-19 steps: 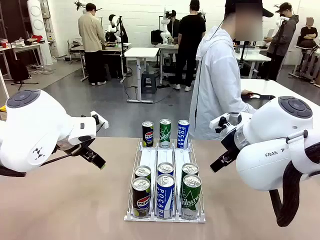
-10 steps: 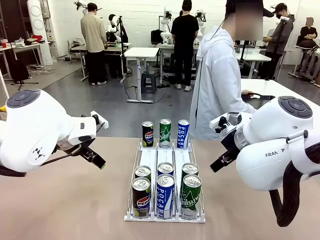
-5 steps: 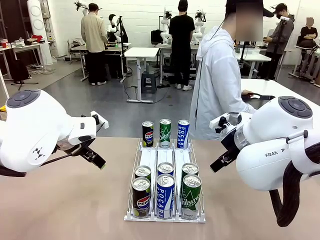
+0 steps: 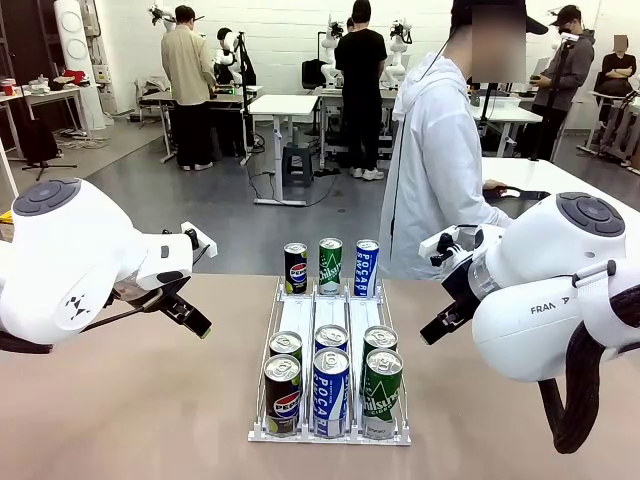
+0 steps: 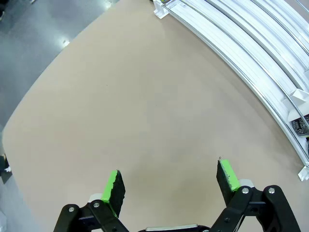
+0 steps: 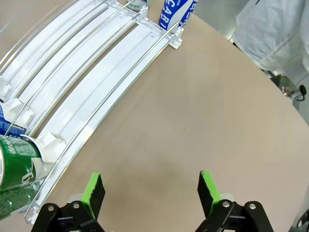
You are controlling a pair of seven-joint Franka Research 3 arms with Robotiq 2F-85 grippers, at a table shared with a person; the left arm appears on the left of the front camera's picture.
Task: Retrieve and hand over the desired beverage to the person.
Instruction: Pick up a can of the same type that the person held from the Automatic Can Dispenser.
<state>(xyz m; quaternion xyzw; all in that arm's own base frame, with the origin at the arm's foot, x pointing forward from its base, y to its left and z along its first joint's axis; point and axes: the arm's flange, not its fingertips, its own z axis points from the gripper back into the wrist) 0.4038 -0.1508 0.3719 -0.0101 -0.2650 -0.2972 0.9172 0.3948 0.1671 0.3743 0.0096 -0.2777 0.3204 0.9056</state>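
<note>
To the left of the rack we see the left gripper (image 5: 170,181) over bare tabletop, its green pads spread wide with nothing between them. In the middle of the table stands the white rack (image 4: 330,312), its three lanes running from the near edge toward the far edge. At its near end the cans sit two deep: a dark cola can (image 4: 282,395) in the left lane, a blue-and-white can (image 4: 330,392) in the middle, a green can (image 4: 381,393) on the right. Three more cans (image 4: 330,265) stand in a row at the far end. Just beyond the far edge, right of the rack, the person (image 4: 435,170) stands side-on in a white hooded jacket, one hand on what may be a dark flat thing on the next table. The right gripper (image 6: 150,189) hangs over bare table beside the rack's right rail, also wide apart and empty.
</note>
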